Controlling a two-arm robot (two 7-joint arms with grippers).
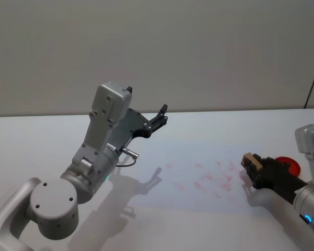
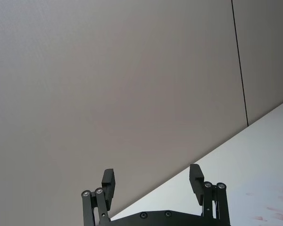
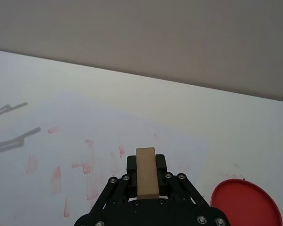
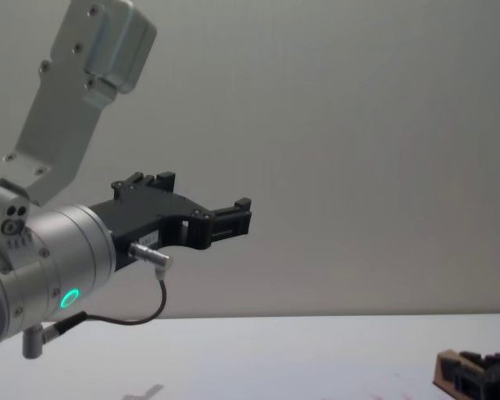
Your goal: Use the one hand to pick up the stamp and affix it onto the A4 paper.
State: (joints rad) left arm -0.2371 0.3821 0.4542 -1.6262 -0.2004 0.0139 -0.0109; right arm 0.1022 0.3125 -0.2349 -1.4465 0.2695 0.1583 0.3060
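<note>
Two arms: our right end effector reaches low at the A4 paper's right edge, clenched on the stamp; we hold our left end effector raised, fingers spread, empty.

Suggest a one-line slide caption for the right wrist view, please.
Right gripper shut on the wooden stamp, with the red-marked A4 paper ahead and a red disc alongside.
</note>
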